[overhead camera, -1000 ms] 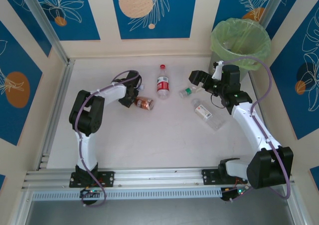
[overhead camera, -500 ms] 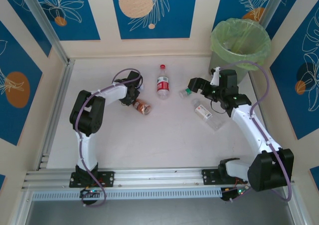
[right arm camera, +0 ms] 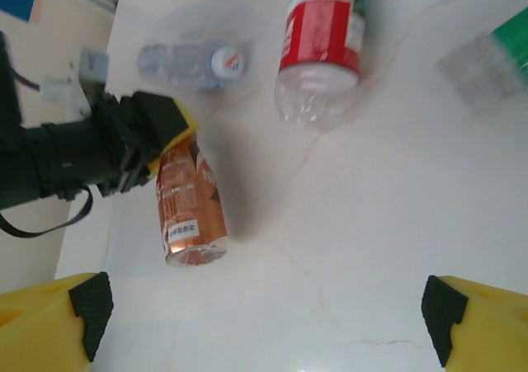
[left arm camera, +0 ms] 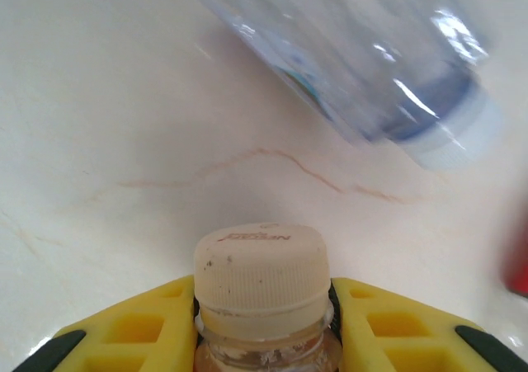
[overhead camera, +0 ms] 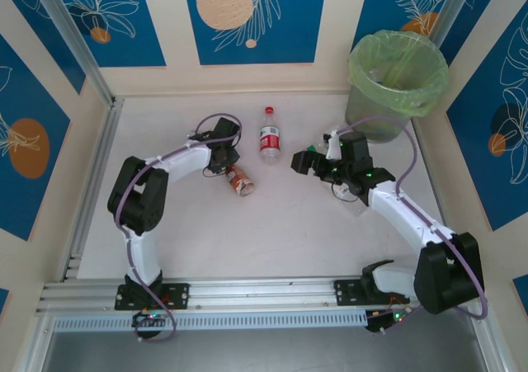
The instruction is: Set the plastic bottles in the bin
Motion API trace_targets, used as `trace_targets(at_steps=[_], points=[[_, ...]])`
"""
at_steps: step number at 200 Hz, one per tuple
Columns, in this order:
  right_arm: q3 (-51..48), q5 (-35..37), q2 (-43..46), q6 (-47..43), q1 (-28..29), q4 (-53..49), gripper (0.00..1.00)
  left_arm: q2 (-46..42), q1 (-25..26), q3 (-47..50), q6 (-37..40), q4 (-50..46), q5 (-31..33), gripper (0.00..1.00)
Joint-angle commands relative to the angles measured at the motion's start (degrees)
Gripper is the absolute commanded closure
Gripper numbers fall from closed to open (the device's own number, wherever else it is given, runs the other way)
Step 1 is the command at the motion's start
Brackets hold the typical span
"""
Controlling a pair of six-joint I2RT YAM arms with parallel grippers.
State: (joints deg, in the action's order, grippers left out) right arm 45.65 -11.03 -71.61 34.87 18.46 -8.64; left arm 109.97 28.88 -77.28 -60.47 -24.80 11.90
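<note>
Left gripper (left arm camera: 262,308) clamped on brown-label bottle (right arm camera: 188,211) neck. Right gripper (overhead camera: 302,161) jaws wide, right of bottle, apart.

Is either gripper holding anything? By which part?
The left gripper is shut on the brown-labelled clear plastic bottle, gripping its neck just under the off-white cap. The right gripper is open and holds nothing.

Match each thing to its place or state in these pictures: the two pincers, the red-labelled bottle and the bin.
Things:
1. left pincer
2. right pincer
3. red-labelled clear plastic bottle
4. round grey-green bin

Places or states:
a. standing in the far right corner
b. open, holding nothing
c. lying on its side on the white table
d. shut on the brown-labelled clear plastic bottle

Pairs: 1-d, 2-b, 3-c, 4-a
</note>
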Motion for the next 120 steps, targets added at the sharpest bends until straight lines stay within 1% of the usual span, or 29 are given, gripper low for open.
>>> trace_targets(at_steps=[1, 13, 31, 55, 98, 120], points=[[-3.43, -5.68, -4.1, 3.91, 2.74, 10.31, 0.01, -3.12, 1.13, 2.64, 2.41, 5.1, -4.76, 1.0], [-4.4, -9.22, -7.51, 3.79, 4.67, 15.5, 0.0, -3.71, 1.43, 3.76, 2.21, 7.26, -7.47, 1.0], [-3.46, -14.76, -12.72, 3.39, 6.36, 19.62, 0.0, -4.22, 1.83, 5.15, 2.98, 10.49, -11.7, 1.0], [-1.19, -20.26, -17.97, 4.43, 7.44, 23.15, 0.01, -4.84, 2.33, 6.13, 5.19, 12.85, -14.06, 1.0], [2.72, -24.25, -24.92, 5.26, 10.28, 24.86, 0.01, -7.45, 3.03, 9.39, 6.98, 18.78, -16.96, 1.0], [3.57, -22.67, -27.53, 7.71, 11.53, 27.19, 0.01, -8.19, 3.25, 9.95, 7.07, 20.18, -18.24, 1.0]])
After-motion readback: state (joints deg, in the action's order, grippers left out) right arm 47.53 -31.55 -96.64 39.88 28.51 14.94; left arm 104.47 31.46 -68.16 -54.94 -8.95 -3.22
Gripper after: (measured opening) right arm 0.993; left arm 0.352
